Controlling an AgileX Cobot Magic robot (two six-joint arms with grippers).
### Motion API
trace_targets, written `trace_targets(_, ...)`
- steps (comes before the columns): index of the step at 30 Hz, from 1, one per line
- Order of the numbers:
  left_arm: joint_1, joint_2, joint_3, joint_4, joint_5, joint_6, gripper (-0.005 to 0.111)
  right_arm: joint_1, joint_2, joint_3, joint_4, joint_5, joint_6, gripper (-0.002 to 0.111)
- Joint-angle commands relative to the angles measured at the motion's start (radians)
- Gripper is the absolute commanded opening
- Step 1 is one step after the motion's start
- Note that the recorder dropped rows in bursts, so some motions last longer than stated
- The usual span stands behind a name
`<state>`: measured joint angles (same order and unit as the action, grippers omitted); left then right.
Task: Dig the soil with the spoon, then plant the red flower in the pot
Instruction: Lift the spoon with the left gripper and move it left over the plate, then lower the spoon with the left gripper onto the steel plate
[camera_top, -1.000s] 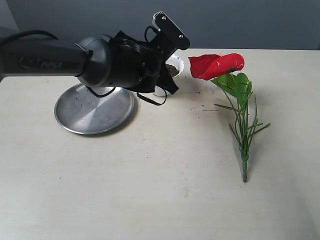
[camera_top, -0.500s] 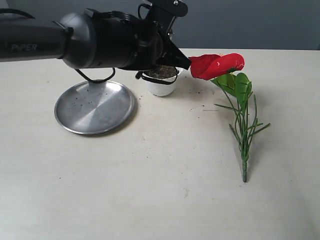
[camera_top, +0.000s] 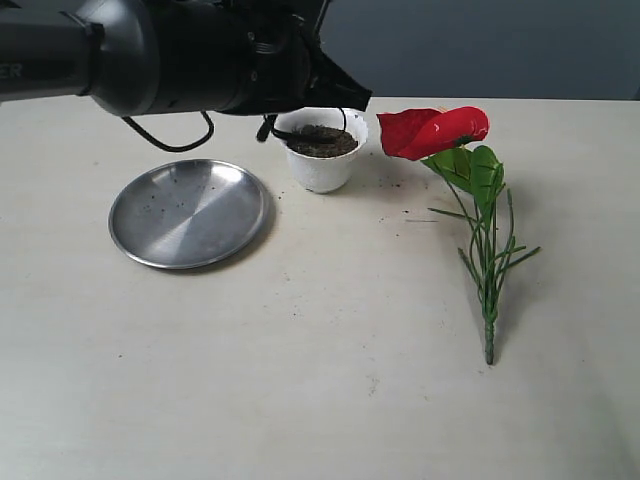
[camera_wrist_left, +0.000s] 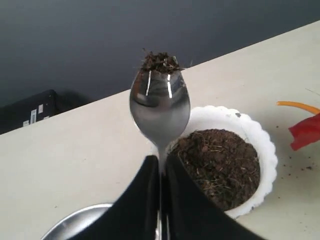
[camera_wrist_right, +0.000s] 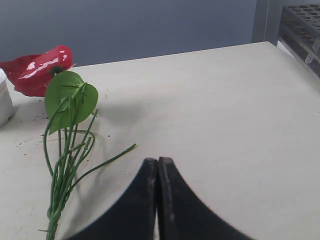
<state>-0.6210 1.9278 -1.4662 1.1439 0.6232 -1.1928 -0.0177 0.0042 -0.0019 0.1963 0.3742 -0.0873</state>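
Observation:
My left gripper (camera_wrist_left: 161, 161) is shut on the handle of the silver spoon (camera_wrist_left: 160, 107), whose bowl carries a small clump of soil (camera_wrist_left: 161, 62). It hangs above and beside the white scalloped pot (camera_wrist_left: 260, 145) (camera_top: 322, 172), which holds dark soil (camera_wrist_left: 220, 162) (camera_top: 322, 141). In the exterior view the left arm (camera_top: 200, 55) is raised above and left of the pot and the spoon is hidden. The red flower (camera_top: 435, 130) (camera_wrist_right: 40, 67) lies flat on the table to the pot's right, stem (camera_top: 488, 290) pointing toward the front. My right gripper (camera_wrist_right: 158, 162) is shut and holds nothing, near the flower's stem.
A round steel plate (camera_top: 190, 212) (camera_wrist_left: 75, 222) sits left of the pot. Loose crumbs of soil dot the table (camera_top: 330, 360) between pot and flower. A rack (camera_wrist_right: 302, 25) stands off the table's far corner in the right wrist view.
The left arm has lifted up and back from in front of the pot, so the pot and its soil are now uncovered in the exterior view.

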Motion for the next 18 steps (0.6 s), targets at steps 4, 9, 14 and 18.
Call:
trace_targets(4,0.024,-0.045,-0.005,-0.027,0.172,0.049,0.000,0.000,-0.004,0.002,-0.004,-0.010,-0.001,0.000)
trace_targets(9,0.127,-0.089,-0.003,-0.254,0.155,0.182,0.000,0.000,-0.004,0.002,-0.004,-0.010,-0.001,0.000)
trace_targets(14,0.216,-0.136,-0.002,-0.485,0.150,0.376,0.000,0.000,-0.004,0.002,-0.004,-0.010,-0.001,0.000)
trace_targets(18,0.285,-0.149,-0.002,-0.612,0.150,0.480,0.000,0.000,-0.004,0.002,-0.004,-0.010,-0.001,0.000)
